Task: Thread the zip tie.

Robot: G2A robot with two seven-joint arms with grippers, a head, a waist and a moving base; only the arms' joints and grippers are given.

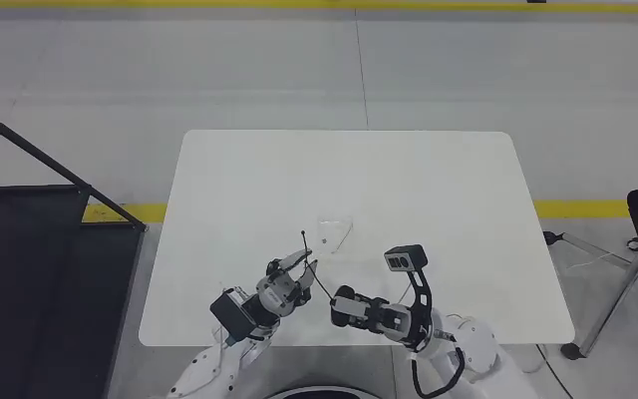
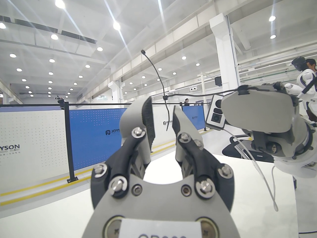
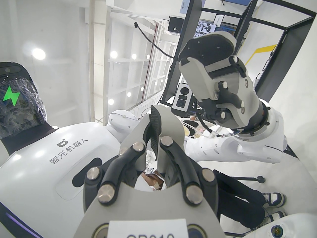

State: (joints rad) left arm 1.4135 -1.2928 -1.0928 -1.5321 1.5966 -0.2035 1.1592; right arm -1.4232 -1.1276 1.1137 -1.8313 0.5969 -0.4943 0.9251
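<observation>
On smooth white table point(image 1: 449, 199), R gripper point(image 3: 154, 113) pinches thin black zip tie point(image 2: 165, 97); L gripper point(image 2: 163, 105) parted round it.

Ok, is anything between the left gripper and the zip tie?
Nothing visible. The zip tie stands in the gap between the open left gripper's fingers, and a strand runs to the right gripper.

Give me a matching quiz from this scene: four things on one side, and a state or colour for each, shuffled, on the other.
Things:
1. zip tie
2. left pincer
3. right pincer
4. small bag

States and colours:
A. open
B. transparent
C. black and thin
D. shut on the zip tie

Pairs: 1-C, 2-A, 3-D, 4-B.
</observation>
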